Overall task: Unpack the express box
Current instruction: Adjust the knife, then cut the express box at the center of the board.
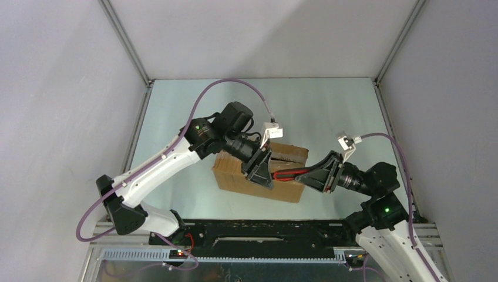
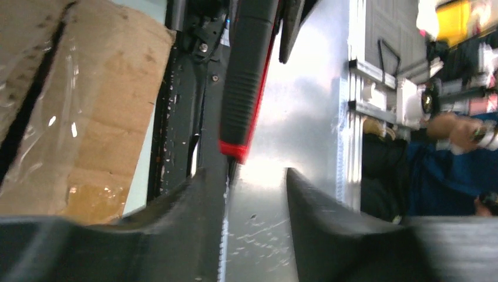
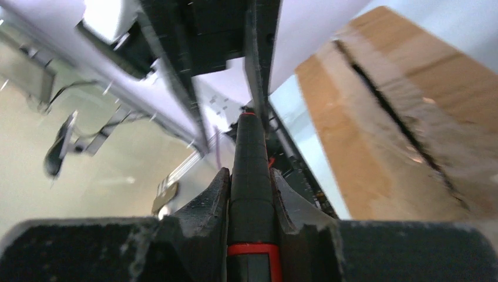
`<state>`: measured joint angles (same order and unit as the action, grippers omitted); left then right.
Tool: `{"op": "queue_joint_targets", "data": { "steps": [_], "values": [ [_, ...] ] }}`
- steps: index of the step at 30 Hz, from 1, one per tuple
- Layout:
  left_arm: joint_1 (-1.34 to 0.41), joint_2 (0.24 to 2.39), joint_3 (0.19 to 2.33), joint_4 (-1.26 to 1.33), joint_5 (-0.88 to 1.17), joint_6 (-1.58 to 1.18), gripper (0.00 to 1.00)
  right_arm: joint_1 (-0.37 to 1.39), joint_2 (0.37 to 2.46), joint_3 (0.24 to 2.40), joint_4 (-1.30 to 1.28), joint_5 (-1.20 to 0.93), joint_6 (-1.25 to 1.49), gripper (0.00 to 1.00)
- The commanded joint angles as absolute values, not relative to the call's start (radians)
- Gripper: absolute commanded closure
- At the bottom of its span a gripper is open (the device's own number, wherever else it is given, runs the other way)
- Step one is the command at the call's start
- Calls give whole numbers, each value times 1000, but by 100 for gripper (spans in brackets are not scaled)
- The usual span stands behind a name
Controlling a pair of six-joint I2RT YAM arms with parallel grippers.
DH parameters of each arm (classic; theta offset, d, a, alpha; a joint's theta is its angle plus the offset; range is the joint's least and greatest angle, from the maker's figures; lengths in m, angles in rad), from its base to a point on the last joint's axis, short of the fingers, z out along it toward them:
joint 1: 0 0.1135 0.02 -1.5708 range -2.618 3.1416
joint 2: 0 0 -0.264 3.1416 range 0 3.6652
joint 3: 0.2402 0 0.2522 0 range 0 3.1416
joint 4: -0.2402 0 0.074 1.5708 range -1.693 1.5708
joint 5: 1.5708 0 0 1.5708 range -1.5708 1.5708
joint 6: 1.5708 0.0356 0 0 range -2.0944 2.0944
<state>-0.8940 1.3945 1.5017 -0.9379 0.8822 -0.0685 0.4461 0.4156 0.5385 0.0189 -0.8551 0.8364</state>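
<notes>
The express box (image 1: pixel 232 174) is a brown cardboard carton lying in the middle of the table, its taped top seam slit open. It also shows in the left wrist view (image 2: pixel 88 111) and the right wrist view (image 3: pixel 399 117). My right gripper (image 1: pixel 304 176) is shut on a red-and-black utility knife (image 1: pixel 288 174) and holds it level over the box's near right part, pointing left. The knife's handle sits between the right fingers (image 3: pixel 249 174). My left gripper (image 1: pixel 265 179) is over the box's near edge, open (image 2: pixel 245 171), with the knife's red end (image 2: pixel 235 150) just beyond its fingertips.
The metal table (image 1: pixel 329 111) is fenced by grey walls on three sides. A black rail (image 1: pixel 258 232) runs along the near edge between the arm bases. A person in blue (image 2: pixel 446 158) shows beyond the table in the left wrist view.
</notes>
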Motion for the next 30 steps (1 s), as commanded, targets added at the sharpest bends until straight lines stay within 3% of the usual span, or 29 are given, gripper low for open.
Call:
{"op": "queue_joint_targets", "data": {
  "steps": [1, 2, 5, 9, 11, 17, 22, 30],
  "values": [
    [-905, 1354, 1523, -826, 704, -135, 23, 365, 366, 578, -160, -672, 853, 100],
    [-908, 1337, 1517, -804, 644, -142, 11, 332, 350, 578, -194, -650, 866, 100],
    [-938, 1306, 1522, -804, 450, -107, 3, 238, 281, 572, -287, -608, 905, 100],
    [-1070, 1254, 1469, -732, 124, 60, 0, 121, 179, 535, -374, -614, 1004, 100],
    [-1105, 1279, 1478, -743, 61, 106, 0, 77, 99, 503, -403, -619, 1051, 100],
    [-1178, 1322, 1461, -702, 99, 273, 0, 54, -92, 523, -666, -422, 1105, 100],
    [-1195, 1372, 1445, -659, 156, 398, 0, 62, -94, 674, -873, -201, 1022, 100],
    [-1215, 1454, 1467, -663, 193, 458, 0, 184, -88, 749, -971, -56, 1025, 100]
  ]
}}
